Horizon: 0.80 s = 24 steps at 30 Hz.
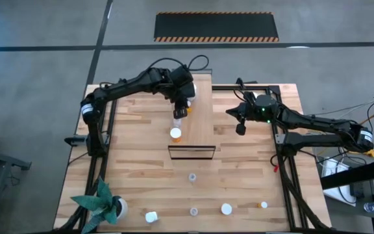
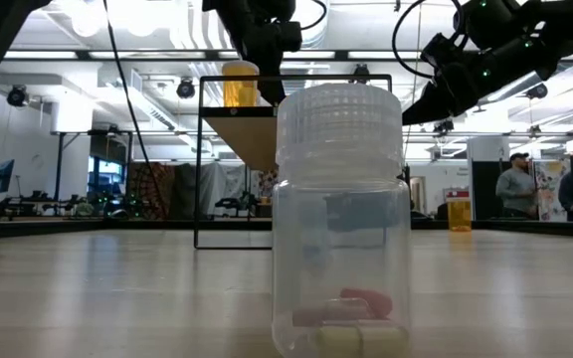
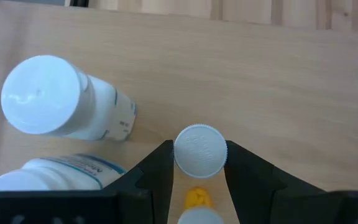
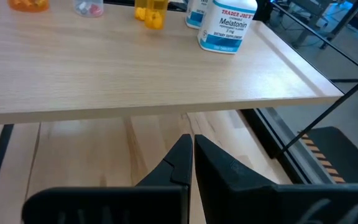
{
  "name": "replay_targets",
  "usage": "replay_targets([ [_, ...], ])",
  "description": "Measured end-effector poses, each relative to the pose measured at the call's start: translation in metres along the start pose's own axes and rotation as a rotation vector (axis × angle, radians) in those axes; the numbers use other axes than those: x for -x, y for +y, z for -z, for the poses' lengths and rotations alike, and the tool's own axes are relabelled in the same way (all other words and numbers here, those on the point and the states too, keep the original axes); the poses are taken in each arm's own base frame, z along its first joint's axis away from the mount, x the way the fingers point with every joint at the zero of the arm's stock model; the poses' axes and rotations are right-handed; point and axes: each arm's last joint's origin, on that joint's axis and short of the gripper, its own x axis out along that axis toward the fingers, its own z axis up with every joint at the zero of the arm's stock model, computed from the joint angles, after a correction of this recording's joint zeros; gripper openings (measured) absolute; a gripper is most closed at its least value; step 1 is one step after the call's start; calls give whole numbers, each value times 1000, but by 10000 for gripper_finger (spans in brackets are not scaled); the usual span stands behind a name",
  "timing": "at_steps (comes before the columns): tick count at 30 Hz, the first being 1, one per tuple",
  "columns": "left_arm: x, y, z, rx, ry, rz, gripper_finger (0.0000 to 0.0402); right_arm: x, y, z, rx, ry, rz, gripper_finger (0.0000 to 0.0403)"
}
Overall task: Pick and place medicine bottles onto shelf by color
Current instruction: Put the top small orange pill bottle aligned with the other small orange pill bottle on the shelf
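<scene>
Left gripper is sitting over the shelf, fingers closed down on a small orange bottle with a white cap, seen straight down the cap in the wrist view. Right next to it on the shelf are two white bottles, one upright-ish and one at the frame edge. From overhead, the left arm reaches in from the far left side of the worktop, and another orange bottle stands on the shelf a bit closer to the near end.

Right gripper hangs off to the right of the shelf, near its edge and about level with the board, fingers pressed together with nothing in them. Its wrist camera looks across the shelf top, where a white Melatonin bottle stands near the corner.

Near side of the worktop has the leftovers: a clear bottle with pills inside right up at the low camera, plus a few scattered ones, including a white one and a tiny orange one. Potted plant sits in the near left corner.
</scene>
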Motion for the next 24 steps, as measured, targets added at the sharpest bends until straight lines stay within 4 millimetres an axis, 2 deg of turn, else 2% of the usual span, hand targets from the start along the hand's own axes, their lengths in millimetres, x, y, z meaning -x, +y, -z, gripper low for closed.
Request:
replay_targets([
  [5, 0, 1, 0, 3, -2, 1, 115, 0, 0, 0, 0, 0, 0, 9],
  [11, -13, 2, 0, 7, 22, 30, 115, 0, 0, 0, -1, 0, 0, 9],
  [24, -13, 2, 1, 5, 29, 35, 115, 0, 0, 0, 1, 0, 0, 9],
])
